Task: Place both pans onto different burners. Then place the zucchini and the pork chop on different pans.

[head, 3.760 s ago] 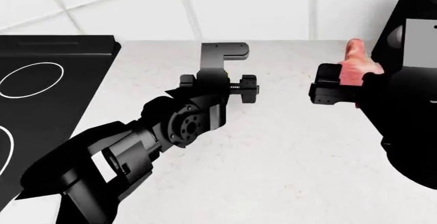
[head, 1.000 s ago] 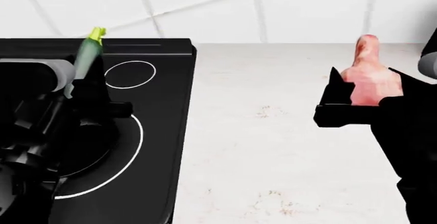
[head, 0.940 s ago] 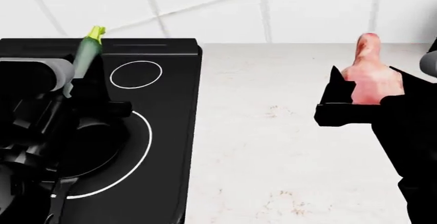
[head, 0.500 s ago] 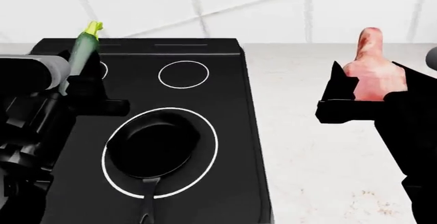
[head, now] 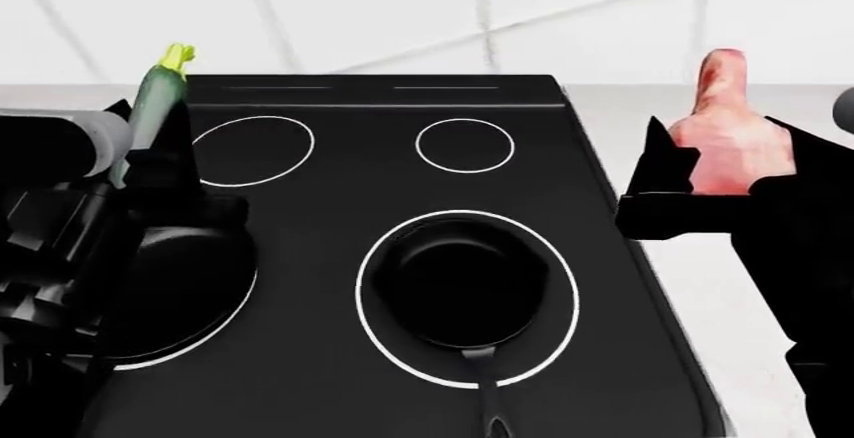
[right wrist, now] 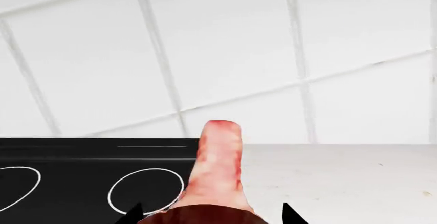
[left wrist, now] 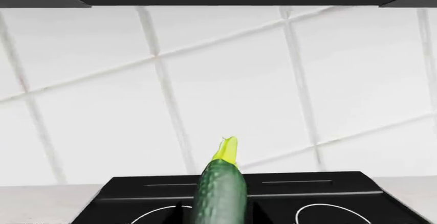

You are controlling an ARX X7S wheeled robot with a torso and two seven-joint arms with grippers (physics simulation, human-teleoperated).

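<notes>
In the head view a shallow black pan (head: 461, 280) with a long thin handle sits inside the right large burner ring (head: 571, 288). A wider pan (head: 187, 278) rests on the left large burner (head: 251, 298), partly hidden by my left arm. My left gripper (head: 150, 163) (left wrist: 218, 214) is shut on the dark green zucchini (head: 156, 103) (left wrist: 220, 193), held upright above the cooktop's left side. My right gripper (head: 707, 173) (right wrist: 212, 213) is shut on the pinkish pork chop (head: 727, 133) (right wrist: 218, 168), held over the cooktop's right edge with its narrow end up.
The black glass cooktop (head: 334, 398) has two smaller white rings (head: 465, 145) (head: 254, 150) at the back. White counter (head: 747, 298) lies to the right of it. A white tiled wall (head: 534, 8) rises directly behind.
The head view has swung left, so the cooktop has slid rightward and both pans now show. Both grippers keep their hold on the zucchini and the pork chop.
</notes>
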